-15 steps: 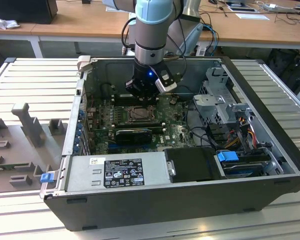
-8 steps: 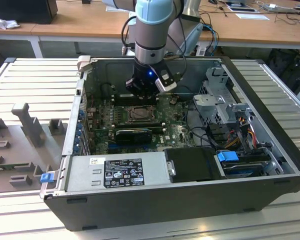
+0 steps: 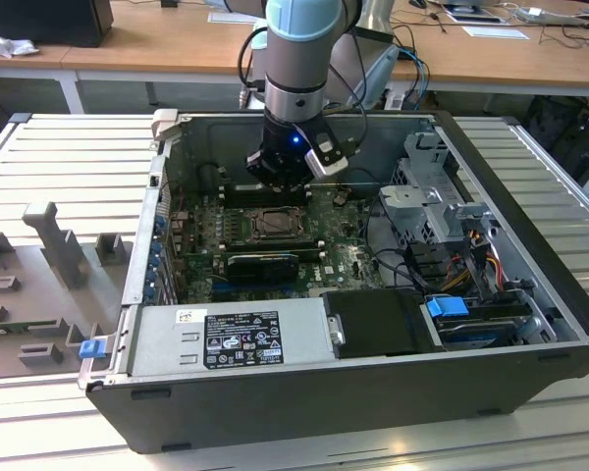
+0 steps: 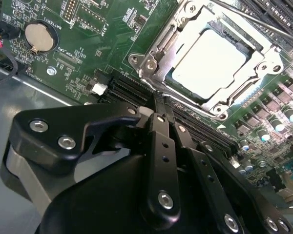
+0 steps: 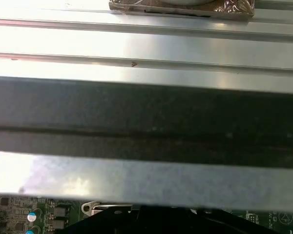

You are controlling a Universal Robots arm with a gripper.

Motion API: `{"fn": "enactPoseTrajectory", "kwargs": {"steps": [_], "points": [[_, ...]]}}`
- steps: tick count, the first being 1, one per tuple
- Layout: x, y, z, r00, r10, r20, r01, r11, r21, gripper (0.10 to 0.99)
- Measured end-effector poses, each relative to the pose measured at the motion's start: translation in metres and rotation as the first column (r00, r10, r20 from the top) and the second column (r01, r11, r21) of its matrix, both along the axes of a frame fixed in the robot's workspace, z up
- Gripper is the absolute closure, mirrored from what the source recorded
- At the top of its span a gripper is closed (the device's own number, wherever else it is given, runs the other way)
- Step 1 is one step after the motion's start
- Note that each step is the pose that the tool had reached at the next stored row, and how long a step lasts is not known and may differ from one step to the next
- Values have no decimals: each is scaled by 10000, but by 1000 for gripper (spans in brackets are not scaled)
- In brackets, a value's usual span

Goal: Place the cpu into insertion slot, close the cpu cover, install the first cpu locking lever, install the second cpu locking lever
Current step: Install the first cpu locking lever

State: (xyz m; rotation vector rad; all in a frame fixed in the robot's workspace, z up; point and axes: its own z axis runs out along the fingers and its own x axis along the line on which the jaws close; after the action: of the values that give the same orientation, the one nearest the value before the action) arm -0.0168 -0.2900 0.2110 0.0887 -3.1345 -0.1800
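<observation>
**CPU seated, cover down over it**

Exterior view, left to right: grey ribbed table (image 3: 69,147), then the open PC case (image 3: 373,392) with the green motherboard (image 3: 339,257). The gripper (image 3: 278,180) hovers just behind the insertion slot (image 3: 275,224). Second wrist view: its fingers (image 4: 162,122) are pressed together, holding nothing — the cpu (image 4: 210,58) lies flat in the socket, and the cpu cover (image 4: 158,46) frames it.
</observation>
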Motion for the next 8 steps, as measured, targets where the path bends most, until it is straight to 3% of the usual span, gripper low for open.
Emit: {"fn": "enactPoseTrajectory", "kwargs": {"steps": [8], "points": [[0,-21,11,10000,0,-1,0,10000,-2,980]]}}
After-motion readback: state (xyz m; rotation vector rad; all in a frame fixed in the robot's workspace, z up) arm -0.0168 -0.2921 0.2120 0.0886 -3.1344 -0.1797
